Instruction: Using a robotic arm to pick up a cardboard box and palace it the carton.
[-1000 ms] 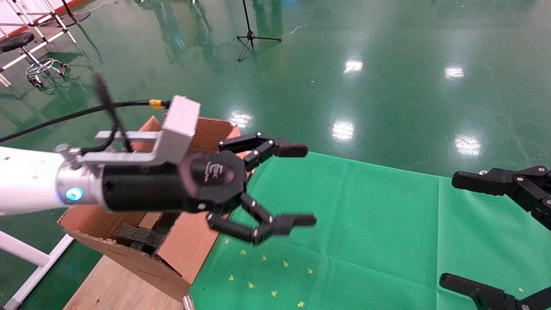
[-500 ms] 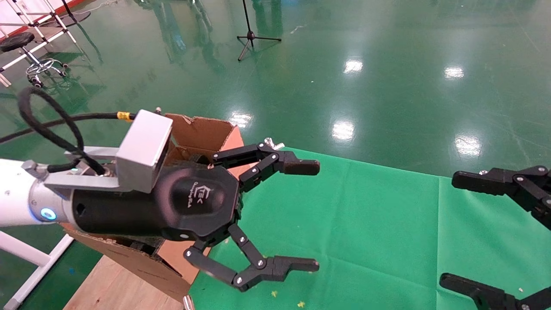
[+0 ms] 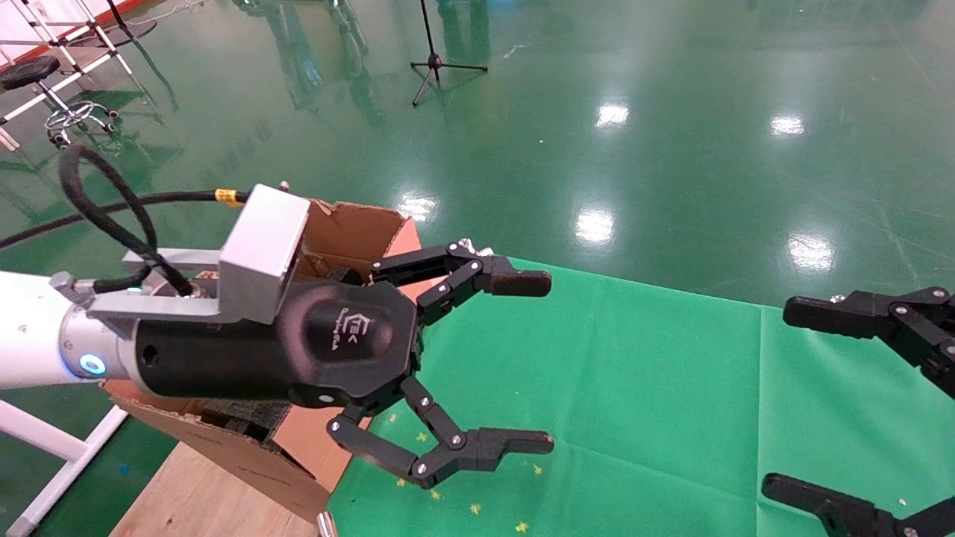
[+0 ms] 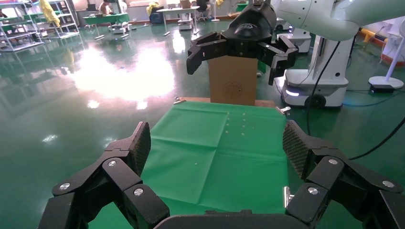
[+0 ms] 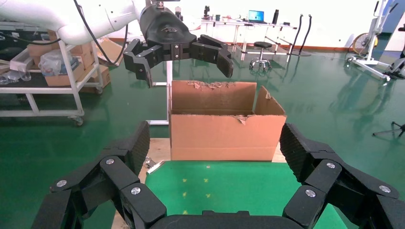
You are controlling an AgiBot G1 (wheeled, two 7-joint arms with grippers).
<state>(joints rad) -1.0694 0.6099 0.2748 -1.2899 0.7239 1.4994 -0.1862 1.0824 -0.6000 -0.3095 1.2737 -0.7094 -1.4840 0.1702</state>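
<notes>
Landmark: the carton [image 3: 351, 231], a large brown corrugated box with ragged flaps, standing open on a wooden board [image 3: 194, 500] at the left end of the green cloth [image 3: 634, 403].
Carton interior: black foam [image 3: 239, 412] shows under the near flap; the rest of the inside is hidden behind my left wrist.
Cardboard box: I cannot see it in any view; if it is inside the carton, my arm blocks the sight of it.
Left gripper [image 3: 522, 362]: held above the cloth, just to the right of the carton, pointing away from it toward the right arm. Its fingers are spread wide and empty, touching nothing.
Left arm [image 3: 30, 335]: it reaches across the carton's top from the left; the black gripper body and silver camera block [image 3: 261, 253] cover much of the opening in the head view.
Cable [image 3: 104, 209]: a black loop hangs left of the carton, above my wrist.
Right gripper [image 3: 843, 403]: at the far end of the cloth from the carton, well apart from it, fingers wide apart with nothing between them.
Cloth surface: small yellow specks [image 3: 477, 507] lie near the carton's front corner.
Surroundings beyond the carton: glossy green floor [image 3: 671, 112], a black tripod stand [image 3: 436, 52] and a wheeled stool [image 3: 52, 104].
</notes>
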